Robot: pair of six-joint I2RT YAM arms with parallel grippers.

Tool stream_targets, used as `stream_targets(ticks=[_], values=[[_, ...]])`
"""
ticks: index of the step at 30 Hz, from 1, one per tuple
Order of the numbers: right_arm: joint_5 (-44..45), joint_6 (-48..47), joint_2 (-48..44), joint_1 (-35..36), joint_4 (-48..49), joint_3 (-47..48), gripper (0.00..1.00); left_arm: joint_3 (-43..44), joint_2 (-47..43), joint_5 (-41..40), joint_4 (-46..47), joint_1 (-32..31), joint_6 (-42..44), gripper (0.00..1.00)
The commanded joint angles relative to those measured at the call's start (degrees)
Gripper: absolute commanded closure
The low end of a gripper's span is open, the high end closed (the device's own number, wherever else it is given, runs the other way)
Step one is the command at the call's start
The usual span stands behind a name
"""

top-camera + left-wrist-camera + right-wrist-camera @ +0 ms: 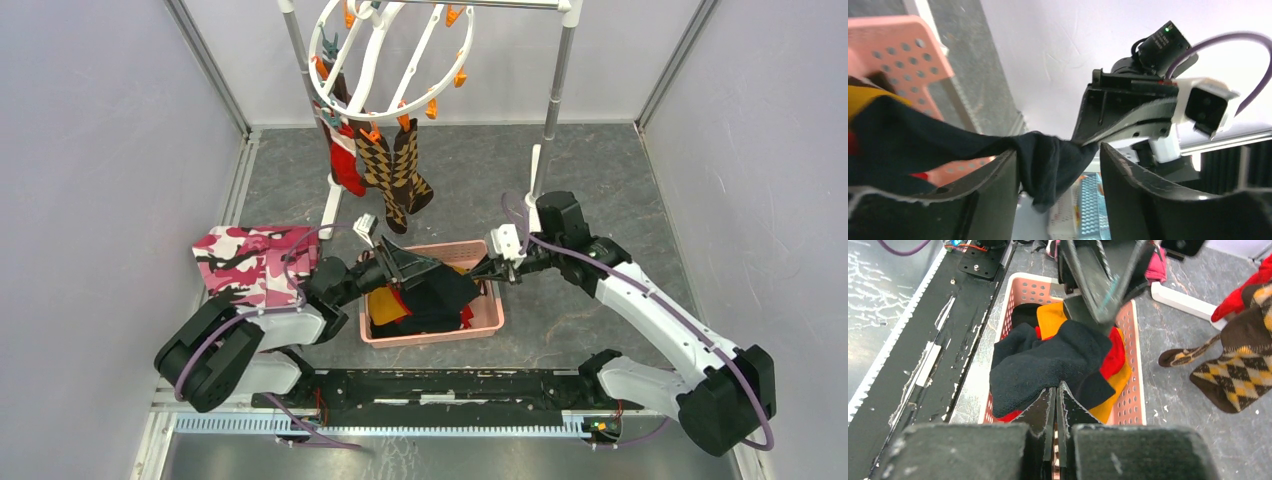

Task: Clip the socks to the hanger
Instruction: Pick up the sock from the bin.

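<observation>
A dark navy sock point(440, 290) lies on top of red, mustard and black socks in the pink basket point(430, 335). My right gripper point(482, 270) is shut on that sock's edge at the basket's right side, as the right wrist view point(1056, 387) shows. My left gripper point(400, 262) hovers open over the basket's left part. In the left wrist view the sock point(1043, 160) hangs between the open jaws point(1058, 150), resting against one finger. The white round hanger point(390, 60) at the back holds a red sock point(345, 160) and two argyle socks point(395, 175).
A pink camouflage cloth point(250, 262) lies left of the basket, by the left arm. The metal rack's poles point(558, 80) and its white foot point(1183, 300) stand behind the basket. The clipped argyle socks point(1235, 375) hang just beyond the basket's far rim.
</observation>
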Motion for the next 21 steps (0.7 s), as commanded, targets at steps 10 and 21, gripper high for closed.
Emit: stream_targets(ticks=[10,21], values=[[-5.2,13.1,1.8,-7.0,6.8,1.3,1.00,-7.5,-30.0,-0.1,-18.2,2.5,46.2,0.23],[-7.3,24.5,3.7,-7.1,16.6,-1.8,1.00,-11.1,-32.1,-4.1,-8.5,-9.2,82.4,0.18]])
